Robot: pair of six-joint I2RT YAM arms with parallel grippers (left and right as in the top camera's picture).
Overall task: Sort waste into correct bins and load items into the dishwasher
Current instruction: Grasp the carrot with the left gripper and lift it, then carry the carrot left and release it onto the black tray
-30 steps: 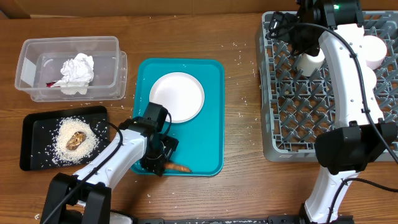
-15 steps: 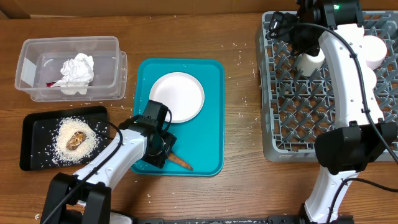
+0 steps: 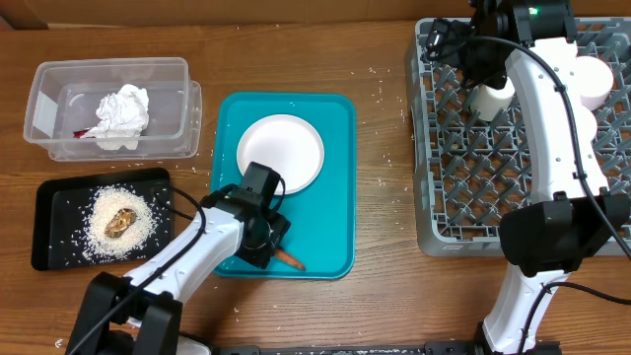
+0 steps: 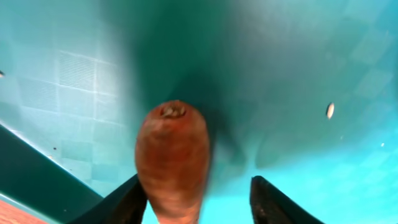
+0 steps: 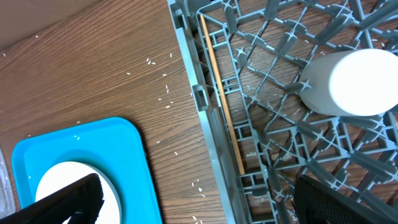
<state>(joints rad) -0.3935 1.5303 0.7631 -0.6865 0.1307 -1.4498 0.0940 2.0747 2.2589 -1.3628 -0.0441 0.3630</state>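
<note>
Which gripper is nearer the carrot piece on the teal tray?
Left. The left gripper is at the carrot piece, its open jaws either side; the right gripper hangs far off over the grey dish rack.

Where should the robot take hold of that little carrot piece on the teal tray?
Probably across its narrow middle, coming straight down from above. The carrot piece lies flat on the teal tray and is long and rounded, so the jaws should straddle its short width, one on each long side. The tray's raised front rim is close by, so a sideways approach would likely be blocked.
</note>
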